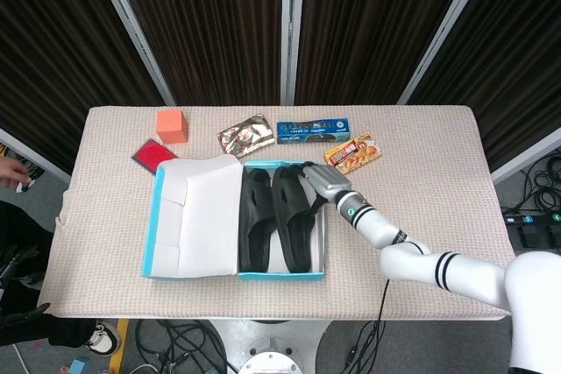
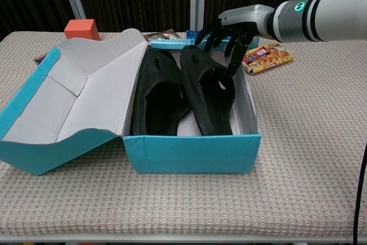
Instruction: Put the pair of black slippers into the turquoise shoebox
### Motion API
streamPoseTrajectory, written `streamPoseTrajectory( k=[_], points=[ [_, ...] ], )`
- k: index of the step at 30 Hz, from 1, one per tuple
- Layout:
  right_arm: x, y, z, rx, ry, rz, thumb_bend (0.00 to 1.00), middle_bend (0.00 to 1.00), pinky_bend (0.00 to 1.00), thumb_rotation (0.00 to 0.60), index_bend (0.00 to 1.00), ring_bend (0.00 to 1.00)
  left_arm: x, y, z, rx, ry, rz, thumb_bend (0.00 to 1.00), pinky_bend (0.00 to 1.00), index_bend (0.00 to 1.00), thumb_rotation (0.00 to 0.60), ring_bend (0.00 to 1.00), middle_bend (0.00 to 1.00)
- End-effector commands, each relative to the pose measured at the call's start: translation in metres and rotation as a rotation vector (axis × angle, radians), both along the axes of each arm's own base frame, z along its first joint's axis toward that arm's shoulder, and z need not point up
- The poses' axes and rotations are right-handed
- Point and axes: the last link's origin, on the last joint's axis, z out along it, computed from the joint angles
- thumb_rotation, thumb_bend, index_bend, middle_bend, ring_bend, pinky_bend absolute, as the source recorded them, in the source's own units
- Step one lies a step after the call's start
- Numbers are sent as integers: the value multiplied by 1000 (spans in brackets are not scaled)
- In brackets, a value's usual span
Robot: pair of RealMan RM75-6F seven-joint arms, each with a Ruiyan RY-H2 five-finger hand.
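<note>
Black slippers (image 2: pixel 183 93) inside turquoise shoebox (image 2: pixel 192 153), right hand (image 2: pixel 221 38) fingers (image 2: pixel 229 55) spread, gripping nothing

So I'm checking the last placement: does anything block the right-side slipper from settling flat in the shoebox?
The right hand does. Both black slippers already lie inside the turquoise shoebox, lid open. The right hand hangs over the right slipper's far end; its fingers still prop it up.
</note>
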Motion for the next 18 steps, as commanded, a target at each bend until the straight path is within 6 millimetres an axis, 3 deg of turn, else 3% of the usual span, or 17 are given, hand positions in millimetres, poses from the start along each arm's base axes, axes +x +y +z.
streamPoseTrajectory(
  k=[1,10,18],
  points=[
    [2,-1,3,-4,0,6,0,187,219,600,129,20,0,0,0,0,0,-1,0,152,126,600,35,189],
    [12,3,25,-32,-28,28,0,185,215,600,121,19,2,0,0,0,0,-7,0,152,126,600,35,188],
    [28,19,52,-1,-115,20,0,186,215,600,117,20,4,0,-1,-1,3,-15,0,152,126,600,35,189]
  ],
)
